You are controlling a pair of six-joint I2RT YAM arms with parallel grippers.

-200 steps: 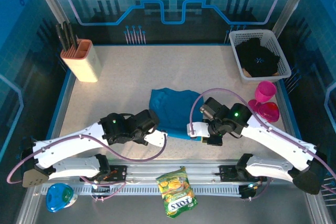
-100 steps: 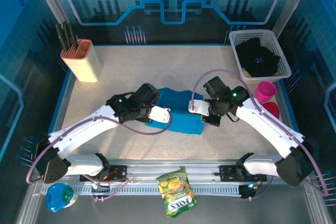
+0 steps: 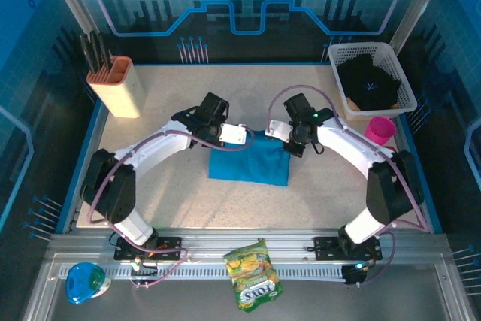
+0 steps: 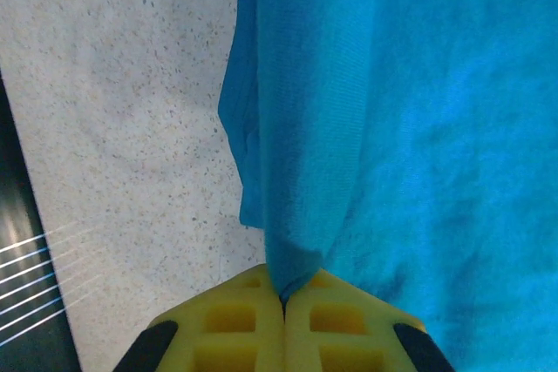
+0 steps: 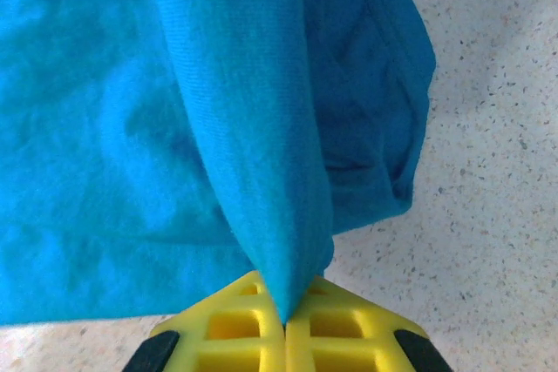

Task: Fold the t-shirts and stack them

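The teal-blue t-shirt (image 3: 249, 164) lies as a folded rectangle at the table's middle. My left gripper (image 3: 239, 137) holds its far left corner, and my right gripper (image 3: 275, 133) holds its far right corner. In the left wrist view the yellow fingers (image 4: 235, 320) are shut on a fold of the teal-blue t-shirt (image 4: 418, 128). The right wrist view shows the same: yellow fingers (image 5: 336, 324) pinch a fold of teal cloth (image 5: 105, 128). The black t-shirt (image 3: 368, 82) with a small pale mark sits crumpled in the white basket (image 3: 336, 53) at the far right.
A knife block (image 3: 116, 85) stands at the far left. Pink cups (image 3: 380, 130) sit right of the right arm, below the basket. A snack bag (image 3: 252, 273) and a blue object (image 3: 84, 281) lie on the front rail. Speckled table (image 3: 165, 186) surrounds the shirt.
Both grippers have carried the shirt's near edge away from me, toward the far side, folding the teal-blue t-shirt over itself into a smaller rectangle. Both arms now stretch farther out.
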